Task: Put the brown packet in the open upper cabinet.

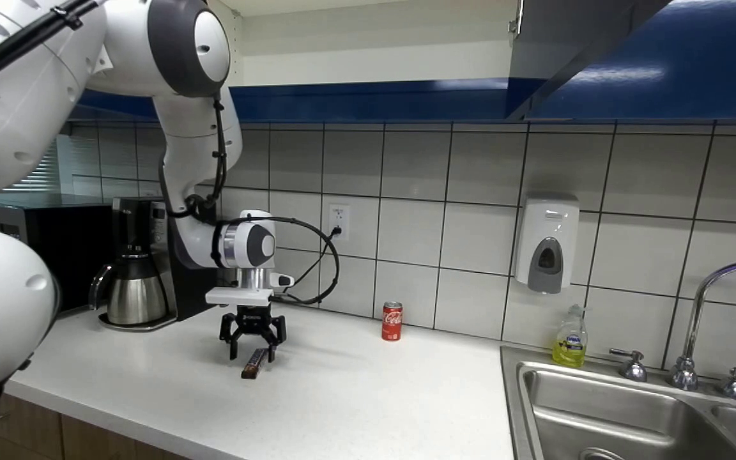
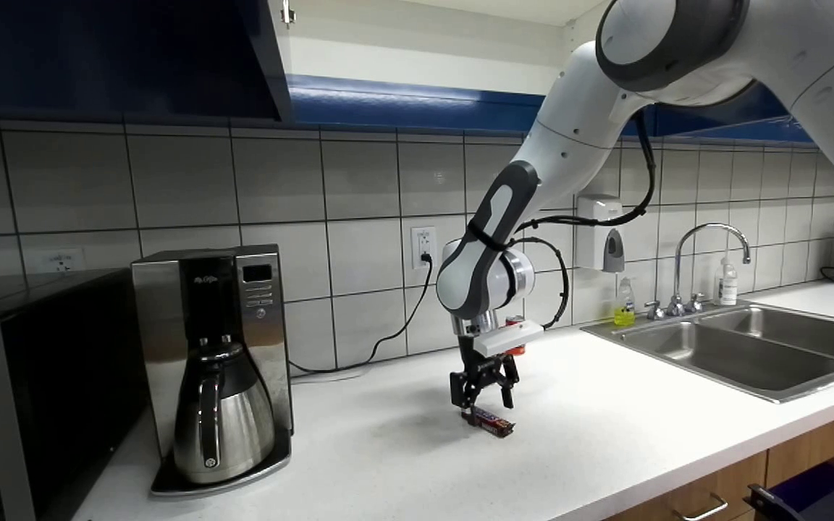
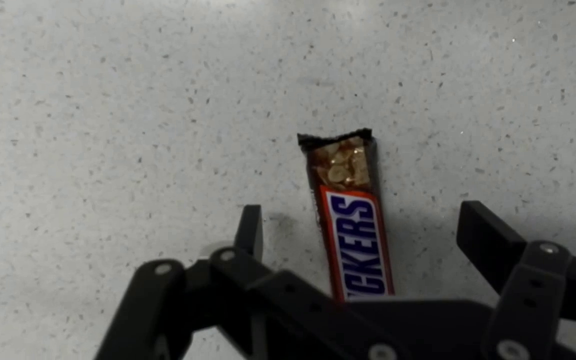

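The brown packet [image 3: 350, 200] is a dark brown Snickers bar lying flat on the white counter. In the wrist view its near end is hidden behind the gripper body. It also shows in both exterior views [image 1: 253, 364] [image 2: 491, 422]. My gripper [image 3: 361, 220] is open and points down just above the packet, with one finger on each side and gaps between. The gripper also shows in both exterior views [image 1: 252, 353] [image 2: 488, 407]. The open upper cabinet [image 1: 368, 102] has a dark blue lower edge and white interior, high on the wall; it also shows in an exterior view [image 2: 417, 101].
A red can [image 1: 391, 321] stands by the tiled wall. A coffee maker [image 2: 214, 362] and microwave [image 2: 40, 391] stand at one end of the counter. A steel sink [image 1: 598, 409], soap bottle [image 1: 570, 338] and wall dispenser [image 1: 547, 243] are at the other. A cord hangs from the outlet [image 2: 423, 246].
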Controlling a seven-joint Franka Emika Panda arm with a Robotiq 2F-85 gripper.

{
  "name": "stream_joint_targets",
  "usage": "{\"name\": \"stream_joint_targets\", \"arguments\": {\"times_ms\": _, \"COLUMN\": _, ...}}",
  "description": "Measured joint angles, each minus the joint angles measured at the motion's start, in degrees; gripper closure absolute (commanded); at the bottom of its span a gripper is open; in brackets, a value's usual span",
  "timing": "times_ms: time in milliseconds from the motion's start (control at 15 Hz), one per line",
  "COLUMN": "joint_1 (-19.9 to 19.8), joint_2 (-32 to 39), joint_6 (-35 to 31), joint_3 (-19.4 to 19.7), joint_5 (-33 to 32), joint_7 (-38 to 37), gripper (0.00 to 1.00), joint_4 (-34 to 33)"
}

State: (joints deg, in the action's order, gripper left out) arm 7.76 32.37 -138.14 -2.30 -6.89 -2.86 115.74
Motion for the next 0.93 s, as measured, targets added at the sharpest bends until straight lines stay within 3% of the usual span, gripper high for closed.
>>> {"name": "stream_joint_targets", "arguments": {"times_ms": 267, "joint_1": 0.0, "joint_2": 1.1, "joint_6": 0.0, "joint_3": 0.2, "joint_5": 0.0, "joint_7": 0.0, "gripper": 0.00, "joint_4": -1.3}}
{"name": "stream_joint_targets", "arguments": {"times_ms": 333, "joint_1": 0.1, "joint_2": 1.2, "joint_6": 0.0, "joint_3": 0.2, "joint_5": 0.0, "joint_7": 0.0, "gripper": 0.25, "joint_4": -1.5}}
{"name": "stream_joint_targets", "arguments": {"times_ms": 467, "joint_1": 0.1, "joint_2": 1.6, "joint_6": 0.0, "joint_3": 0.2, "joint_5": 0.0, "joint_7": 0.0, "gripper": 0.35, "joint_4": -1.9}}
{"name": "stream_joint_targets", "arguments": {"times_ms": 933, "joint_1": 0.6, "joint_2": 2.5, "joint_6": 0.0, "joint_3": 0.4, "joint_5": -0.1, "joint_7": 0.0, "gripper": 0.91, "joint_4": -2.7}}
